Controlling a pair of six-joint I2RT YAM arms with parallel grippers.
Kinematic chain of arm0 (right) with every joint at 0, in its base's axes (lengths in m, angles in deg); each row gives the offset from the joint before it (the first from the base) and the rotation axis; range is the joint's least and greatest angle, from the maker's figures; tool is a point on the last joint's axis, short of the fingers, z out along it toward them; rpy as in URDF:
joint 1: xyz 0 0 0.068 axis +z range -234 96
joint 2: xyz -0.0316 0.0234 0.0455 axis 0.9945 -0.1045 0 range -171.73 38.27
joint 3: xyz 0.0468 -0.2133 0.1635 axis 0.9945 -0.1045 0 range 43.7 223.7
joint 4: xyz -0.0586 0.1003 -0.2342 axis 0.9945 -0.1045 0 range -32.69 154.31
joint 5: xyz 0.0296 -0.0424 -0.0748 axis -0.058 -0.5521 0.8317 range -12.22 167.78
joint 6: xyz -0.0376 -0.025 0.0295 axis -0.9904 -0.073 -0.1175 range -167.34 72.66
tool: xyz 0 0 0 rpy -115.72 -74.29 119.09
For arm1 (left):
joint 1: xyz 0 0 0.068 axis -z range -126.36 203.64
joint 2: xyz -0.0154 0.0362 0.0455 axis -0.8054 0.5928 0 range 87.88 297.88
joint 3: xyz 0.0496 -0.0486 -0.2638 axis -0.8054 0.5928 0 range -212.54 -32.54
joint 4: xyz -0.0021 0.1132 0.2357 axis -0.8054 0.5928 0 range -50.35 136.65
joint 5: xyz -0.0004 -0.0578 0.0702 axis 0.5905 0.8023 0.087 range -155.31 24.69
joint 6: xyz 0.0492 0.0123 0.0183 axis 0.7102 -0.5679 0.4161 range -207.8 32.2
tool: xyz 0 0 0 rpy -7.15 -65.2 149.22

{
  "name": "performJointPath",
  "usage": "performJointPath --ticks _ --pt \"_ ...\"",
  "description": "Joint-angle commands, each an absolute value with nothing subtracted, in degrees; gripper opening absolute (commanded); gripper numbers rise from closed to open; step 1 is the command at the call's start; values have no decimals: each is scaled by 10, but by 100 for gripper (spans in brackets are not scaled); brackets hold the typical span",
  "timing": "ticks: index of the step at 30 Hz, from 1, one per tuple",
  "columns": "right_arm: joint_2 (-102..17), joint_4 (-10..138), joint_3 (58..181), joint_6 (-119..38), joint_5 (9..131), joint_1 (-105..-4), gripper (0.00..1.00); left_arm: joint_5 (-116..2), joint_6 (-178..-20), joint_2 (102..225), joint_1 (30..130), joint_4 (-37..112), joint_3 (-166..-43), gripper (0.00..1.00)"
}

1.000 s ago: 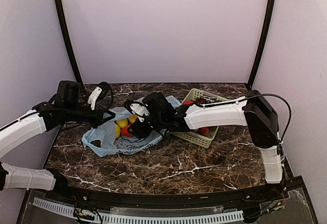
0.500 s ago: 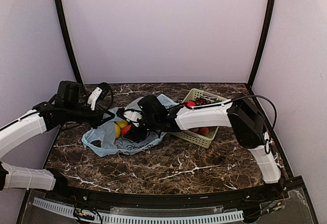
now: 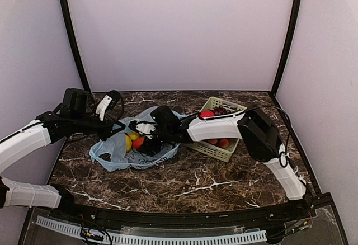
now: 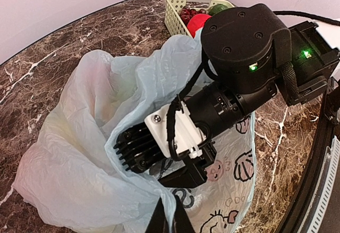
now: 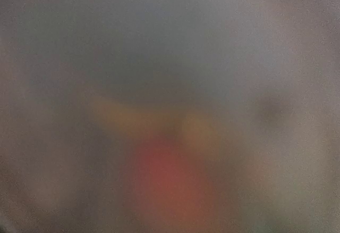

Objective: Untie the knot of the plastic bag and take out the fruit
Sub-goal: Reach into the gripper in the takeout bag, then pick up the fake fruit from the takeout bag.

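The light blue plastic bag [image 3: 113, 154] lies on the left of the marble table, its mouth gaping; no knot shows. My left gripper [image 4: 171, 218] is shut on the bag's rim film and holds it up. My right gripper [image 3: 143, 142] reaches in through the mouth, its black and white body [image 4: 180, 132] filling the opening and its fingers hidden by film. Fruit lies just ahead of it: a yellow piece [image 3: 130, 139] and a red-orange one [image 3: 139, 141]. The right wrist view is a blur with a red patch [image 5: 164, 174] and a yellow one [image 5: 199, 129].
A pale green lattice basket [image 3: 215, 150] stands right of the bag with a large red fruit [image 3: 207, 113] and small dark fruit in it. My right forearm [image 3: 218, 127] passes over its near side. Black frame posts stand at the back corners.
My right arm has reached deeper down into the bag's mouth, its elbow swinging left over the basket. The left arm and the bag rim it holds have stayed put.
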State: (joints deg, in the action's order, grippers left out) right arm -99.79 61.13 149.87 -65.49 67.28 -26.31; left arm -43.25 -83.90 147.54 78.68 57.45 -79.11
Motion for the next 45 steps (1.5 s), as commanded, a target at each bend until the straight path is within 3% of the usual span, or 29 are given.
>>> performJointPath --ticks 1,12,31,45 --pt "-1020 599 1519 -666 677 -269 89 -427 -832 1473 790 587 -795 1" --pt "-1048 571 1533 -666 664 -269 89 -420 -832 1466 790 588 -793 1" --pt "-921 666 1368 -590 605 -258 43 -441 -834 1466 790 588 -794 1" --pt "-810 719 1275 -534 594 -256 38 -476 -836 1455 790 586 -791 1"
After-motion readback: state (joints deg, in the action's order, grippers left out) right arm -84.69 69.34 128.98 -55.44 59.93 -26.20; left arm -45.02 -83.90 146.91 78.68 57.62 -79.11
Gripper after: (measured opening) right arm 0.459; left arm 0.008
